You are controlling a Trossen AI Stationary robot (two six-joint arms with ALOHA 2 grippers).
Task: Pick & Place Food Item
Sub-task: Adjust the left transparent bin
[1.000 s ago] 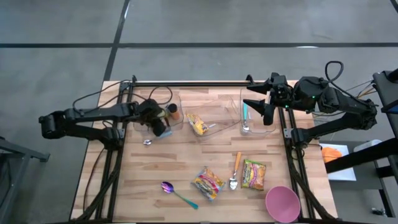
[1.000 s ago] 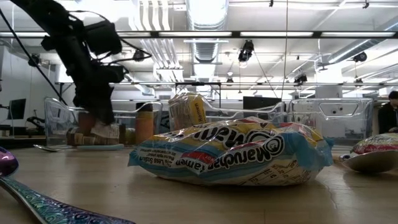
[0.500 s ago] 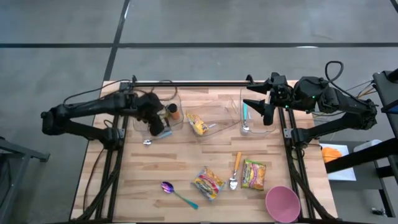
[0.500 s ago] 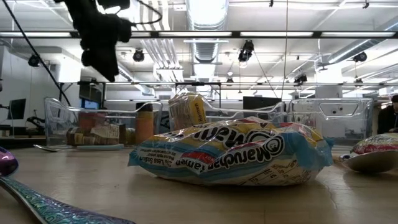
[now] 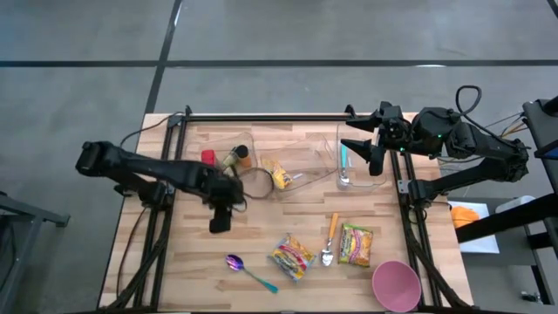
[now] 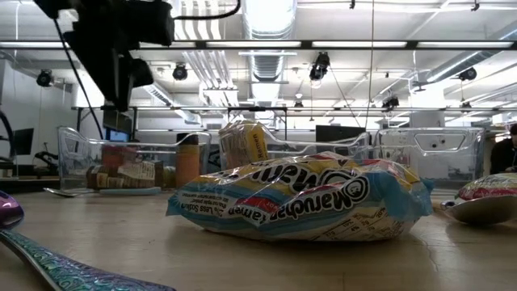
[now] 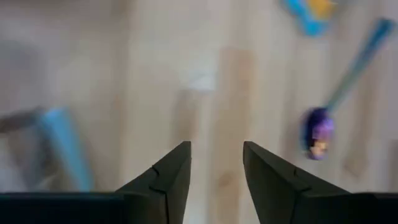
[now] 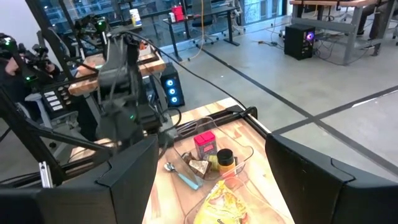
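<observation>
My left gripper (image 5: 219,218) hangs open and empty over bare table, near of the left clear bin (image 5: 228,146); its wrist view (image 7: 216,155) shows only wood between the fingers. A yellow ramen packet (image 5: 292,255) lies flat at the front middle and fills the low view (image 6: 299,202). A green packet (image 5: 356,243) lies to its right. A third yellow packet (image 5: 277,173) lies in the middle bin. My right gripper (image 5: 362,153) waits, open and empty (image 8: 208,162), over the right bin.
The left bin holds a red box (image 5: 208,157) and small jars (image 5: 241,158). The right bin (image 5: 353,161) holds a teal utensil. A purple spoon (image 5: 235,262), a wooden-handled spoon (image 5: 330,240) and a pink bowl (image 5: 397,285) lie near the front.
My left gripper has risen out of the left bin and swung toward the table's near edge, over open table. It carries nothing. The things in the bin stay where they were.
</observation>
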